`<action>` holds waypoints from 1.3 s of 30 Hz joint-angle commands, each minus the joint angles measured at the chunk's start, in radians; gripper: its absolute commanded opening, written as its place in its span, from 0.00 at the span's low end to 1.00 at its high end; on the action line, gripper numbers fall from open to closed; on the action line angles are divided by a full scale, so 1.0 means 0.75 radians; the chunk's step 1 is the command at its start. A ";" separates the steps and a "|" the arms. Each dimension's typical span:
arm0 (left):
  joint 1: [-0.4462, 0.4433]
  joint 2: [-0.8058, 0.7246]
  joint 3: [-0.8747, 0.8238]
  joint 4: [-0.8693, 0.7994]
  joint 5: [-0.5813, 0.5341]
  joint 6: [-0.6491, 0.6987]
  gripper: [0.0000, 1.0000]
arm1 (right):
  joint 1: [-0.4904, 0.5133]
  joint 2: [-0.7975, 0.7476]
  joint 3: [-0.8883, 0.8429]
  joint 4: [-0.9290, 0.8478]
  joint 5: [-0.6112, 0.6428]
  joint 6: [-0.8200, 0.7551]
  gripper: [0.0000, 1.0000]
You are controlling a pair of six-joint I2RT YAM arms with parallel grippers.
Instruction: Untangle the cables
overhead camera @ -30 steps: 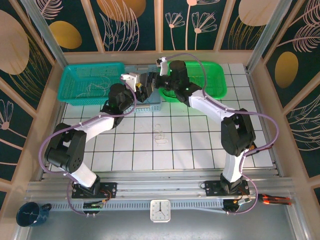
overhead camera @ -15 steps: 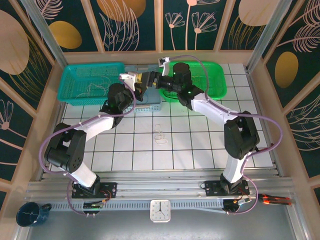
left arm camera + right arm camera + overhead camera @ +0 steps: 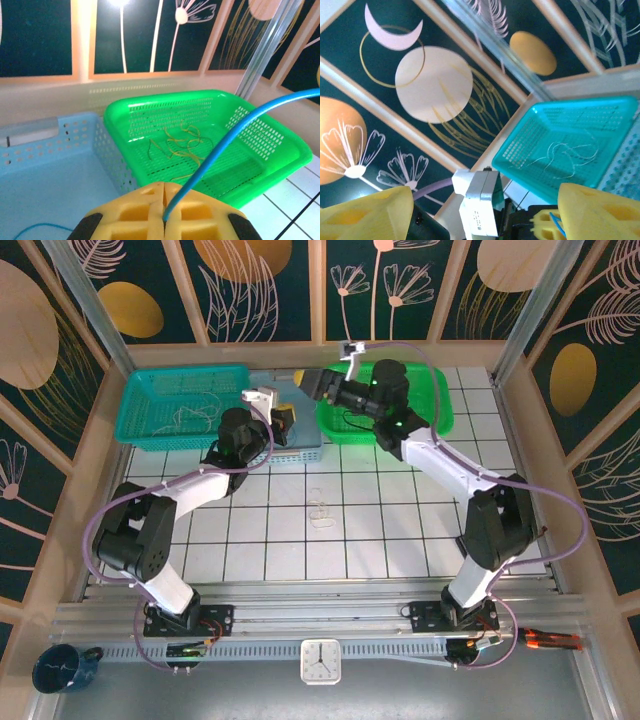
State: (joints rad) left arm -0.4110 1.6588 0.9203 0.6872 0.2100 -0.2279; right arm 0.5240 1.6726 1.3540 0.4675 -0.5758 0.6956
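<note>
Perforated bright green basket at centre right holds yellow cables. Pale blue basket lower left. Blue cable crosses the yellow left end effector. Teal basket. White-tiled desk, dark grid. Dark teal walls with gold, white flowers.

Glossy plastic basket, smooth blue cable

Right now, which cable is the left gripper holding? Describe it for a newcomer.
Find the middle basket of three at the far edge, pale blue. Over it the left gripper pinches one cable: bright blue, where the green basket's strands are yellowish.
</note>
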 commanded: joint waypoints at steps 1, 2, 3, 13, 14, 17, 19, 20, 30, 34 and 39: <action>0.035 0.054 0.039 -0.054 -0.063 0.022 0.00 | -0.043 -0.109 -0.061 0.064 0.010 0.012 0.76; 0.041 0.066 0.060 -0.078 -0.079 0.021 0.00 | -0.050 -0.128 -0.085 0.057 0.018 0.005 0.76; 0.050 0.101 0.093 -0.105 -0.090 0.021 0.00 | -0.054 -0.146 -0.110 0.053 0.024 0.000 0.76; 0.086 0.338 0.394 -0.385 -0.184 0.036 0.11 | -0.034 -0.341 -0.504 -0.003 0.124 -0.063 0.76; 0.090 0.353 0.414 -0.407 -0.196 0.036 0.25 | -0.024 -0.357 -0.542 -0.016 0.144 -0.074 0.76; 0.090 0.381 0.469 -0.467 -0.222 0.030 0.60 | 0.023 -0.401 -0.642 -0.081 0.221 -0.126 0.76; 0.090 0.377 0.483 -0.483 -0.233 0.025 0.75 | 0.085 -0.421 -0.692 -0.133 0.288 -0.171 0.76; 0.090 0.371 0.485 -0.488 -0.235 0.024 0.79 | 0.106 -0.427 -0.712 -0.153 0.313 -0.185 0.76; 0.090 0.234 0.451 -0.536 -0.151 0.006 0.99 | 0.224 -0.437 -0.890 -0.246 0.455 -0.264 0.76; 0.090 0.162 0.425 -0.570 -0.052 -0.046 0.99 | 0.248 -0.396 -0.949 -0.247 0.449 -0.278 0.75; 0.090 0.032 0.326 -0.583 0.024 -0.130 0.99 | 0.290 -0.315 -0.981 -0.245 0.450 -0.293 0.74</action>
State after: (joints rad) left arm -0.3489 1.7470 1.2133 0.2722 0.1638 -0.2684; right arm 0.7227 1.4055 0.6346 0.2855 -0.2588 0.5018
